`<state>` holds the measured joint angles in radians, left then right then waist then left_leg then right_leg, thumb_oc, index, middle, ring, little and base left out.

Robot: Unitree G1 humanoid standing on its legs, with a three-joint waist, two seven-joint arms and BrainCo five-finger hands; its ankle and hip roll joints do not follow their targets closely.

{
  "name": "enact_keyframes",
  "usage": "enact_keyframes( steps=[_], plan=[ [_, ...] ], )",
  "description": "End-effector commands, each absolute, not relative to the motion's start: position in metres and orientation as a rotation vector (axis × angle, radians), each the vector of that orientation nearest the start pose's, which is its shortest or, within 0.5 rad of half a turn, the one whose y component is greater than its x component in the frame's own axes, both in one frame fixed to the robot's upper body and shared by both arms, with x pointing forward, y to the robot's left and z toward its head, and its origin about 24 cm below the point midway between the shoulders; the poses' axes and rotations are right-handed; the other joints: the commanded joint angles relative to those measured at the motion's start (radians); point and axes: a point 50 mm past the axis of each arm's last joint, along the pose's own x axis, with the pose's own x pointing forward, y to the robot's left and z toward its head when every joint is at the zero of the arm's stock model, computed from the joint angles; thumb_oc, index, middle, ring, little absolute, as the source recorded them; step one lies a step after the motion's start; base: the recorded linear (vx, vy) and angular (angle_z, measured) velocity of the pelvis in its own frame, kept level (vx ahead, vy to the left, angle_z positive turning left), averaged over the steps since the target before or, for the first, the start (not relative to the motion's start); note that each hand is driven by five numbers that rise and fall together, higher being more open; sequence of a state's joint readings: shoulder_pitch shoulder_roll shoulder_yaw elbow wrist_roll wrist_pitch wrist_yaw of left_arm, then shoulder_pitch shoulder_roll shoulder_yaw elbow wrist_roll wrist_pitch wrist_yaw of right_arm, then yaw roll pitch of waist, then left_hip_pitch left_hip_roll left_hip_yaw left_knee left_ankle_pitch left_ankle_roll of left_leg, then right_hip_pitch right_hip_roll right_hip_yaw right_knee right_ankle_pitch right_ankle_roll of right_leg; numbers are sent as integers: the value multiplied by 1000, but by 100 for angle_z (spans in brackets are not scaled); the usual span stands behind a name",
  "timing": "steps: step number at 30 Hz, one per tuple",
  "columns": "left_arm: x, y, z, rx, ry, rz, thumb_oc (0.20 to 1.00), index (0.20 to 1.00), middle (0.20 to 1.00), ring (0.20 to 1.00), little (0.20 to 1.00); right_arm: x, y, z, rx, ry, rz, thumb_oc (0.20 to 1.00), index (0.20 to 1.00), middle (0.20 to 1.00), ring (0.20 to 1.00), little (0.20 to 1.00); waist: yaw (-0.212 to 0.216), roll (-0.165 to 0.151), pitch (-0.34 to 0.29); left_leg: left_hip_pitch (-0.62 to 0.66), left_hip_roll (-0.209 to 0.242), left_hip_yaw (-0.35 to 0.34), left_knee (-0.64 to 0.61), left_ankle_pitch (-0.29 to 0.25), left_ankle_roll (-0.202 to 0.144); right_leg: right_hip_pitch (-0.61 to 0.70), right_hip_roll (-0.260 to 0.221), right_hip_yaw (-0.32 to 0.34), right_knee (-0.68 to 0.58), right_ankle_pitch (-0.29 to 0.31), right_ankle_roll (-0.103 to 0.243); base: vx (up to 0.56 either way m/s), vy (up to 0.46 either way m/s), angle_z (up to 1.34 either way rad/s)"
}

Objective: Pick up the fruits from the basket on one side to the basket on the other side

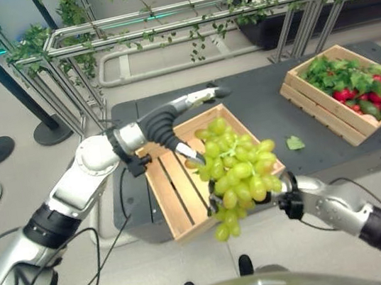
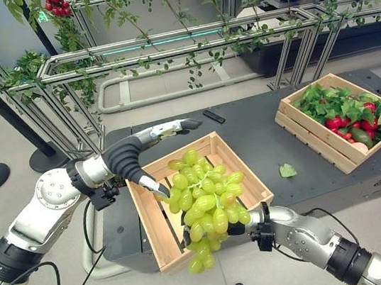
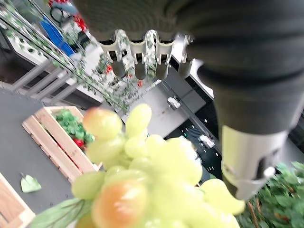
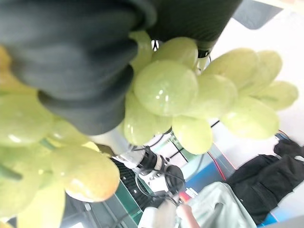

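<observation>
Right robot hand [image 2: 240,227] grips grapes [image 2: 203,201]; left robot hand [image 2: 139,161] alongside.

Two head cameras look down at the table [image 1: 256,104]; two wrist cameras sit very close.
Both eye views share the two crates and the grape bunch [image 2: 203,201], which crowds each wrist view up close.
</observation>
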<state>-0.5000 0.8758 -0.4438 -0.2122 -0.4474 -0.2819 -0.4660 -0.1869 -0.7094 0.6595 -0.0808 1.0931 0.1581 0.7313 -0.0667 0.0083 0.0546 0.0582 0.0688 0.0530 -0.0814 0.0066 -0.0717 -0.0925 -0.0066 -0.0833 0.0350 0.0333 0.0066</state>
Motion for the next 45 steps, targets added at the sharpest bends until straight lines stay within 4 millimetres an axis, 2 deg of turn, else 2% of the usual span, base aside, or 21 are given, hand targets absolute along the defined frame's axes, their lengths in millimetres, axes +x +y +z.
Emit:
enact_keyframes(
  steps=[1, 7, 16, 24, 28, 31, 32, 35, 36, 40, 45],
  plan=[
    [267, 142, 221, 569, -666, -950, 1000, 1000, 1000, 1000, 1000, 212, -96, 92, 584, 95, 1378, 200, 200, 200, 200, 200, -24, -50, -9, 8, -57, 13, 18, -29, 36, 48, -26, 1, 45, -83, 98, 0, 0, 0],
    [265, 147, 226, 548, -690, -926, 1000, 1000, 1000, 1000, 1000, 212, -97, 93, 580, 94, 1377, 200, 200, 200, 200, 200, -23, -48, -11, 8, -57, 13, 17, -28, 35, 48, -25, 0, 46, -83, 98, 0, 0, 0],
    [259, 162, 238, 424, -762, -830, 1000, 1000, 1000, 1000, 1000, 214, -102, 93, 562, 82, 1359, 200, 200, 200, 200, 200, -22, -44, -12, 12, -56, 11, 16, -28, 35, 49, -25, -1, 45, -84, 96, 0, 0, 0],
    [253, 195, 234, 349, -772, -646, 1000, 1000, 1000, 1000, 1000, 218, -117, 98, 500, 31, 1303, 200, 200, 200, 200, 200, -17, -45, -9, 12, -56, 11, 15, -30, 35, 49, -27, 1, 43, -83, 96, 0, 0, 0],
    [248, 214, 221, 281, -745, -535, 1000, 1000, 1000, 1000, 1000, 220, -129, 101, 466, -4, 1251, 200, 200, 200, 200, 200, -14, -47, -8, 12, -57, 11, 18, -33, 36, 51, -28, 0, 40, -84, 95, 0, 0, 0],
    [243, 221, 213, 240, -729, -488, 1000, 1000, 1000, 1000, 1000, 220, -137, 102, 447, -27, 1209, 200, 200, 200, 200, 200, -13, -47, -8, 11, -57, 11, 22, -37, 37, 52, -30, 1, 39, -83, 95, 0, 0, 0],
    [239, 226, 200, 182, -695, -459, 1000, 1000, 1000, 1000, 1000, 222, -145, 103, 431, -49, 1166, 200, 200, 200, 200, 200, -15, -47, -7, 12, -58, 12, 26, -42, 40, 50, -31, 4, 41, -84, 94, 0, 0, 0],
    [229, 230, 183, 121, -647, -429, 1000, 1000, 1000, 1000, 1000, 222, -157, 104, 416, -77, 1101, 200, 200, 200, 200, 200, -17, -47, -6, 12, -61, 15, 35, -51, 43, 51, -31, 9, 44, -87, 93, 3, 4, -1],
    [229, 230, 183, 121, -646, -429, 1000, 1000, 1000, 1000, 1000, 222, -157, 104, 416, -76, 1101, 200, 200, 200, 200, 200, -17, -46, -6, 12, -61, 16, 35, -51, 43, 51, -31, 10, 44, -87, 93, 17, 17, -3],
    [220, 236, 156, 27, -573, -345, 1000, 1000, 1000, 1000, 1000, 223, -178, 109, 381, -130, 994, 200, 200, 200, 200, 200, -20, -44, -3, 14, -65, 24, 47, -61, 49, 51, -33, 17, 48, -87, 95, 9, 18, -4],
    [212, 244, 126, -11, -457, -276, 1000, 1000, 1000, 1000, 1000, 223, -198, 111, 339, -168, 888, 200, 200, 200, 200, 200, -21, -42, -5, 10, -66, 28, 55, -66, 52, 50, -35, 27, 45, -86, 95, -5, 11, -7]
  ],
)
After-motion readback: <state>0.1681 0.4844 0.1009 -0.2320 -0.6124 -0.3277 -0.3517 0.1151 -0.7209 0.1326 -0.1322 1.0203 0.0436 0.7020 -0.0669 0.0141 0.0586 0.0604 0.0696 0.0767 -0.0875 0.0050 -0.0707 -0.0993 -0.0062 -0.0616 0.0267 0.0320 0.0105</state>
